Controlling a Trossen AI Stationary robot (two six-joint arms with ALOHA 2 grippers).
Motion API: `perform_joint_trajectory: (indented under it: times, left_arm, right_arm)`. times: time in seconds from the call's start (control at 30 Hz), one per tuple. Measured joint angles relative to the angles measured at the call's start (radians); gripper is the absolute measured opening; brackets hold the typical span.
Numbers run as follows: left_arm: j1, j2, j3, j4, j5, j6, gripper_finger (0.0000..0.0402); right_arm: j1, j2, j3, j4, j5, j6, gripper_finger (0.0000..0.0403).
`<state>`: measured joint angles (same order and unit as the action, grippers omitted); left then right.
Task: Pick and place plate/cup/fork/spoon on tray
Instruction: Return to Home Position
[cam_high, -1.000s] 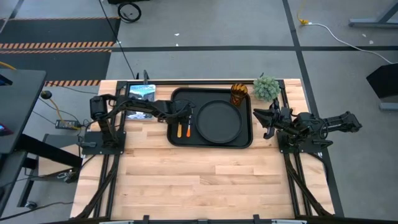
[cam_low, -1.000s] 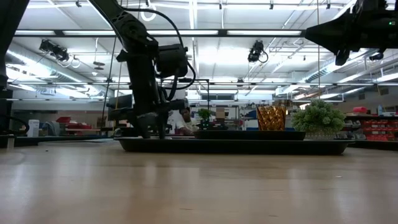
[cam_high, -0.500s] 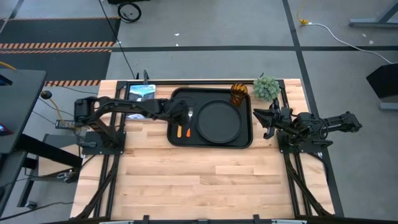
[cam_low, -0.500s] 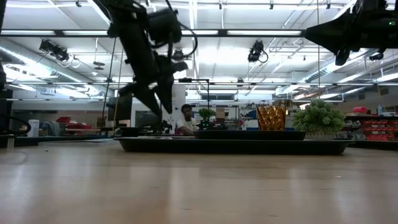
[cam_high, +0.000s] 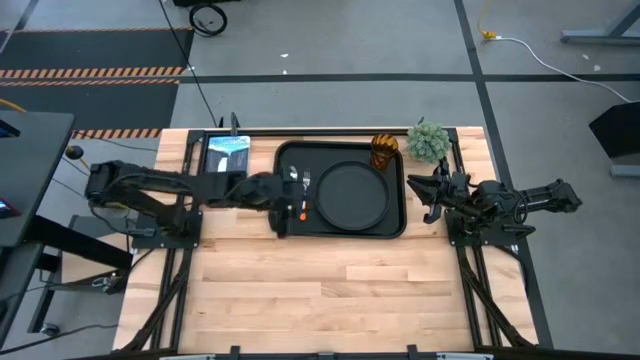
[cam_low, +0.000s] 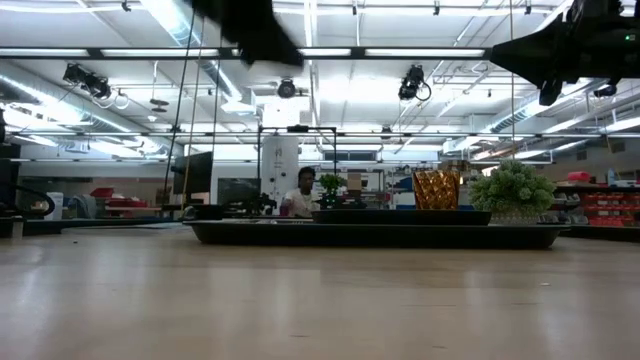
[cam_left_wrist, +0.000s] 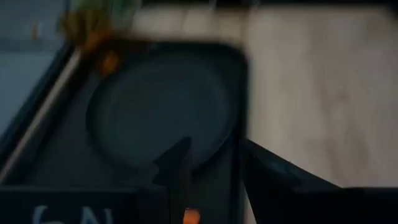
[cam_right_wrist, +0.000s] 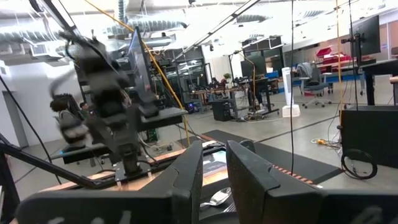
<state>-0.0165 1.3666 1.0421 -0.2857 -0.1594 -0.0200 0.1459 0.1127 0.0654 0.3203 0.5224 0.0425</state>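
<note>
The black tray (cam_high: 285, 150) lies at the table's far middle. The round black plate (cam_high: 352, 193) rests flat in it. The fork (cam_high: 305, 186) lies on the tray's left part, beside the plate. The spoon's bowl (cam_high: 291, 177) shows next to the fork; my left arm hides its handle. The amber cup (cam_high: 385, 152) stands upright in the tray's far right corner. My left gripper (cam_left_wrist: 211, 155) is open and empty, high above the tray's left part (cam_high: 283, 208). My right gripper (cam_high: 432, 194) is open and empty, right of the tray.
A small green potted plant (cam_high: 428, 140) stands at the table's far right, next to the cup. A flat blue-and-white item (cam_high: 227, 148) lies left of the tray. Bare wood (cam_high: 340, 290) fills the near half of the table.
My left gripper has risen from the tray's left part, where it stood low by the fork and spoon, to well above it. It has also moved a little toward the table's middle. The fork and spoon stay lying on the tray.
</note>
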Motion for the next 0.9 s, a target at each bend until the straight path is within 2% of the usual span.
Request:
perform_joint_trajectory:
  times: [0.13, 0.4, 0.53, 0.6, 0.73, 0.9]
  left_arm:
    - [-0.060, -0.046, 0.002, 0.122, 0.003, 0.108, 0.0142]
    - [-0.125, -0.059, 0.002, 0.200, 0.001, 0.084, 0.0142]
    - [-0.127, -0.063, 0.003, 0.174, -0.001, -0.009, 0.0142]
    - [-0.126, -0.072, -0.001, 0.180, -0.005, 0.044, 0.0142]
    - [-0.148, -0.136, -0.088, 0.237, -0.002, 0.092, 0.0142]
    - [-0.201, -0.279, -0.310, 0.433, -0.001, 0.146, 0.0142]
  right_arm:
    - [0.000, 0.000, 0.000, 0.000, 0.000, 0.000, 0.0078]
    - [0.000, 0.000, 0.000, 0.000, 0.000, 0.000, 0.0078]
    - [0.000, 0.000, 0.000, 0.000, 0.000, 0.000, 0.0078]
    - [0.000, 0.000, 0.000, -0.001, 0.000, 0.000, 0.0078]
    - [0.000, 0.000, 0.000, 0.000, 0.000, 0.000, 0.0078]
    - [0.000, 0.000, 0.000, 0.002, 0.000, 0.000, 0.0078]
